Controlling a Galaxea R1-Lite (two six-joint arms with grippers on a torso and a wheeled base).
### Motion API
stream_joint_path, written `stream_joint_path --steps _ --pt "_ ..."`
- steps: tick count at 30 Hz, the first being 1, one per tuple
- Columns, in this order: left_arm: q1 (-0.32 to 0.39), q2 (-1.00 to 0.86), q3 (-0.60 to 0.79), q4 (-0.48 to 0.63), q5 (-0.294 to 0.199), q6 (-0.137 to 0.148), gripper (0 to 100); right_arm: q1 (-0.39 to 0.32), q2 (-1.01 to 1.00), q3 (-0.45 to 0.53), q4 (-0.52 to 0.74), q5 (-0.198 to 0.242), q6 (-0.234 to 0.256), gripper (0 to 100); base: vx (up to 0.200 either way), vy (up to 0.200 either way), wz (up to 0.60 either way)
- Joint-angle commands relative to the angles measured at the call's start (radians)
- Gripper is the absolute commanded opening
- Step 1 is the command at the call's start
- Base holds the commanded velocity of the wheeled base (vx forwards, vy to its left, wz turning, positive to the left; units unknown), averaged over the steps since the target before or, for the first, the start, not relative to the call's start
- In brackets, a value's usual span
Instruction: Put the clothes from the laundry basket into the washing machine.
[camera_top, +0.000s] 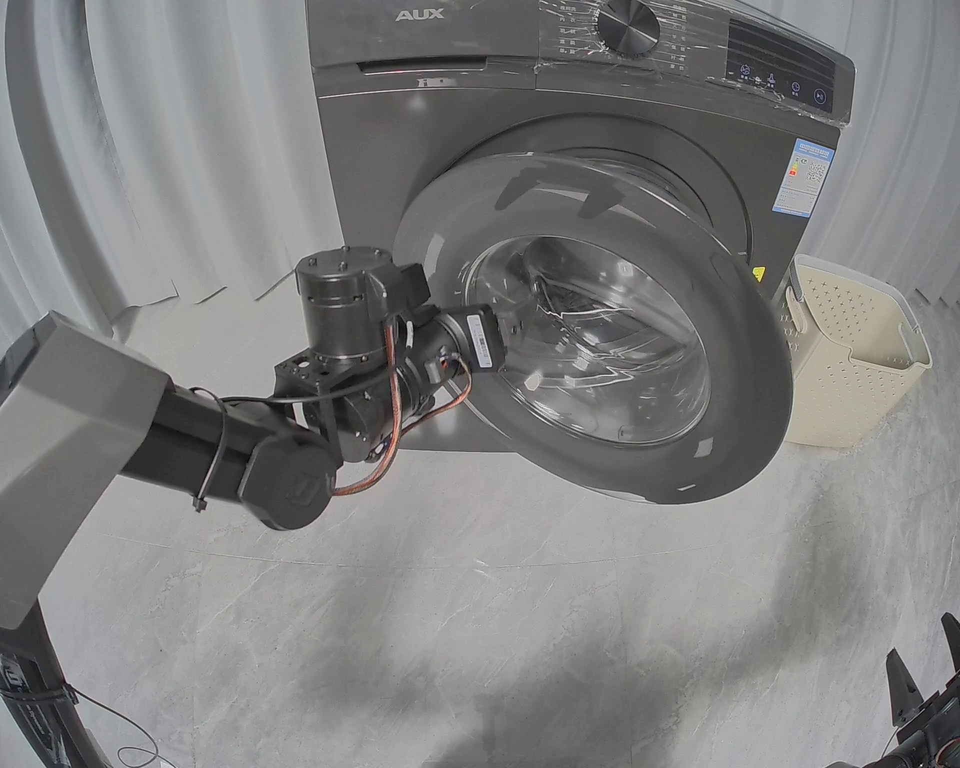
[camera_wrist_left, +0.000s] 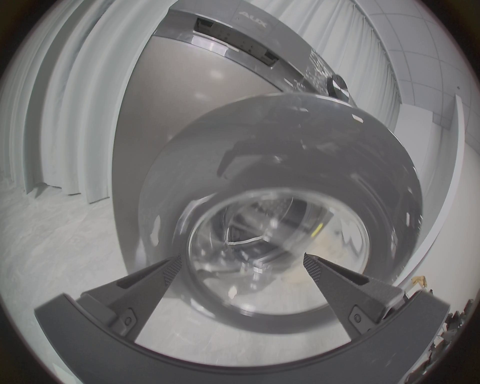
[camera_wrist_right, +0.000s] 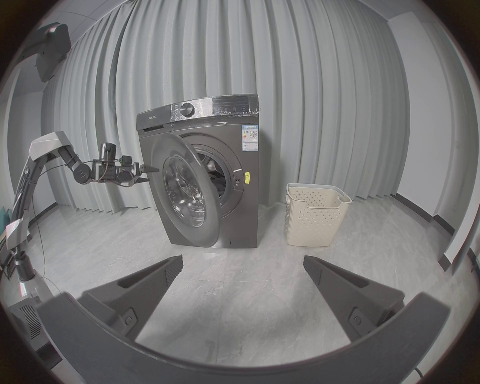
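Standing beside the washing machine (camera_top: 400, 150): laundry basket (camera_top: 850, 370)

Its inside bottom is lying out of sight. The open door (camera_top: 740, 400) is standing behind the left gripper (camera_wrist_left: 242, 262), gaping empty. The right gripper (camera_wrist_right: 242, 262), also spread and empty, is hovering over marbled floor (camera_top: 500, 620); curtains (camera_top: 200, 150) are hanging behind.

Head looks down on the door (camera_top: 745, 380) — left wrist nearer, right wrist far

The washing machine (camera_top: 400, 150) stands before me, a curtain (camera_top: 150, 150) behind it, its door (camera_top: 740, 400) swung out toward me. My left gripper (camera_wrist_left: 242, 260) sits at the door's left edge. The laundry basket (camera_top: 850, 370) stands on the floor (camera_top: 450, 620) just right of the machine. My right gripper (camera_wrist_right: 242, 262) hangs low, well apart from both.
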Motion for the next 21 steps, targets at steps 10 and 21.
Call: stream_joint_path --steps 10,21 --pt "-0.064 -0.995 0.957 0.134 0.012 0.174 100 -0.001 -0.013 0.018 0.002 0.006 -0.011 100 0.0 0.0 0.0" --pt "0.177 -1.526 1.105 0.47 0.059 0.202 100 -0.001 -0.013 0.018 0.0 0.013 -0.013 100 0.0 0.0 0.0"
